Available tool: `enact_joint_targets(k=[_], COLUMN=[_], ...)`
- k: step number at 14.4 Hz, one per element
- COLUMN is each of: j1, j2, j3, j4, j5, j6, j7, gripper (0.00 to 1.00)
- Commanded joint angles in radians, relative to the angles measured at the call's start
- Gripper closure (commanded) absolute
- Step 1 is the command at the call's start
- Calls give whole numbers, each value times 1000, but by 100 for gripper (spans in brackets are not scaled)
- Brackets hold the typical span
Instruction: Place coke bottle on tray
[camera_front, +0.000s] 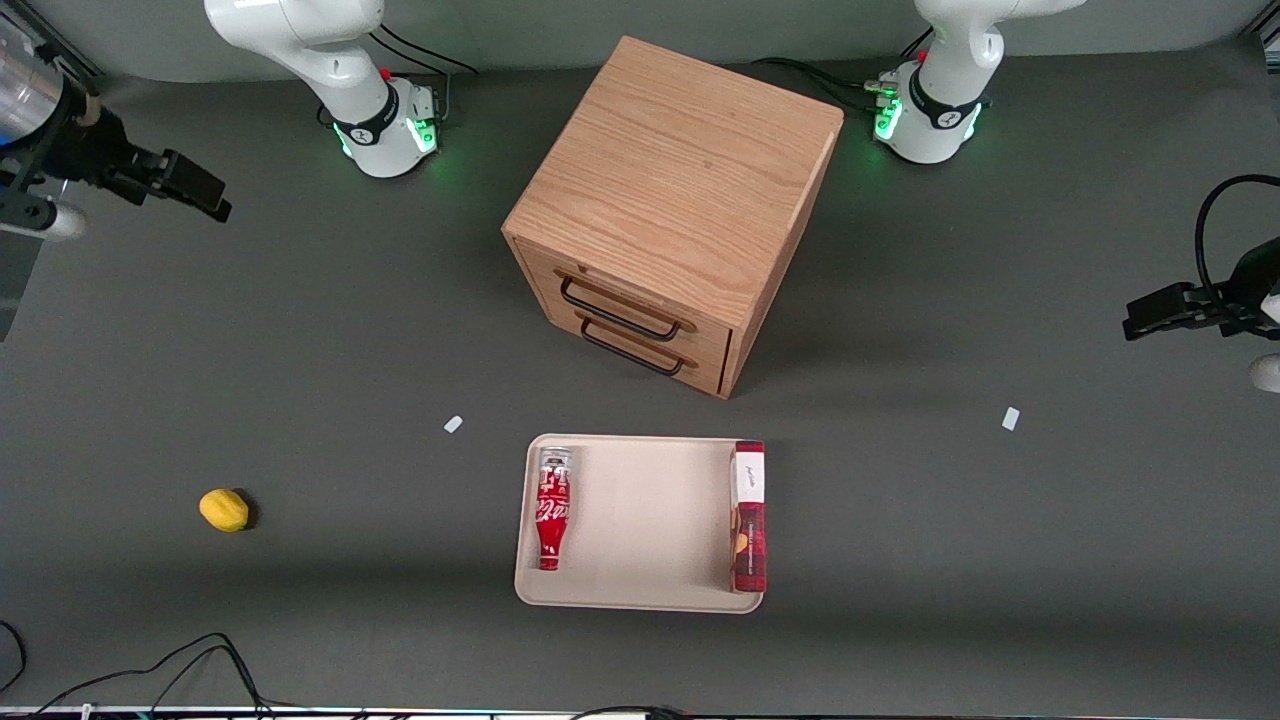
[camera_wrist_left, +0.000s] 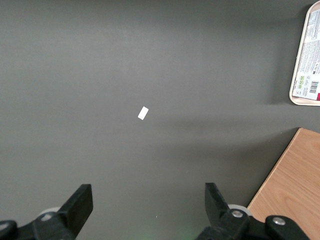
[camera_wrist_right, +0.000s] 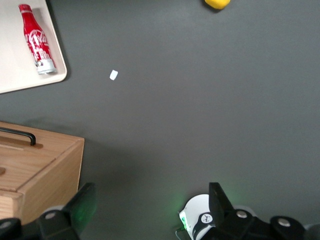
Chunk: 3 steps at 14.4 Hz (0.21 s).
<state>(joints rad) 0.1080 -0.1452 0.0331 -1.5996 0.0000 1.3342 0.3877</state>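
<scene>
The coke bottle (camera_front: 553, 507) is red with white script. It lies flat on the beige tray (camera_front: 650, 530), along the tray's edge toward the working arm's end, with its neck pointing toward the front camera. It also shows on the tray (camera_wrist_right: 15, 70) in the right wrist view (camera_wrist_right: 38, 40). My right gripper (camera_front: 195, 185) is open and empty. It hangs high above the table at the working arm's end, well away from the tray and farther from the front camera than it. The right wrist view shows its fingers wide apart (camera_wrist_right: 150, 200) with only the table between them.
A red plaid box (camera_front: 749, 515) lies on the tray's edge toward the parked arm's end. A wooden two-drawer cabinet (camera_front: 680, 200) stands close to the tray, farther from the front camera. A yellow lemon (camera_front: 224, 509) lies toward the working arm's end. Two white markers (camera_front: 453, 424) (camera_front: 1010, 418) are on the table.
</scene>
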Motion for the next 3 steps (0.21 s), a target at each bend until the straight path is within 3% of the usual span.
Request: enact_joint_targets(k=[1, 3], j1=[9, 9], j2=[-34, 11], j3=[-4, -27], j4=[-51, -1], j5=[23, 20], j6=[36, 27], j7=[-7, -9], gripper=[0, 0])
